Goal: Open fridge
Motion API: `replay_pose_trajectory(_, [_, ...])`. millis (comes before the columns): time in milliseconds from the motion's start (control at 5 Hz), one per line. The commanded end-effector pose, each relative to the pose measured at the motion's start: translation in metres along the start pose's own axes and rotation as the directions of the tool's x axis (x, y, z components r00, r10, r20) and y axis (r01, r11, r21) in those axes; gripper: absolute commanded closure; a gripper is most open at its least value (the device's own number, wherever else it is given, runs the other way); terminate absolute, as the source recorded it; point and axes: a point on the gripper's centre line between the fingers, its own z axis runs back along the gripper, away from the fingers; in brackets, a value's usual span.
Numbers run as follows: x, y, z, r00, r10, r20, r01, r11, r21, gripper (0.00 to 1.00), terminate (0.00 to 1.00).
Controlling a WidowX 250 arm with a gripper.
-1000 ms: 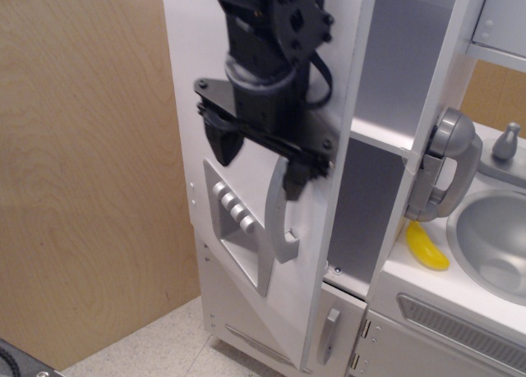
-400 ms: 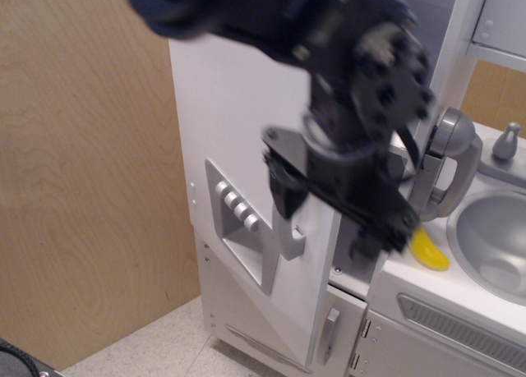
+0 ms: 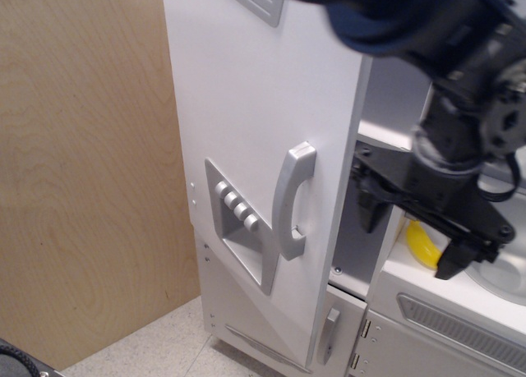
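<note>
Wooden wall flanks fridge; blurred arm beside banana.

around the kitchen set

a light plywood wall panel fills the left side. below it lies a speckled pale floor. a yellow banana rests on the white counter, whose cabinet front carries a grey vent. a dark object sits in the bottom-left corner.

One fridge — four buttons — one banana.
</note>
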Motion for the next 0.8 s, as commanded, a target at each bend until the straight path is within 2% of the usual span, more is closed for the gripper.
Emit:
replay_pose_trajectory(0, [0.048,0.003,0.006,0.996,0.024,0.089,-0.024,1.0,-0.007,0.0,0.0])
replay_pose_trajectory(200, [0.056,0.024,0.01,0.992,0.034,0.118,-0.038,0.999,0.037,0.0,0.0])
replay_pose_trajectory(600, [0.032,0.072,0.016,0.987,0.058,0.148,-0.086,0.977,0.194,0.0,0.0])
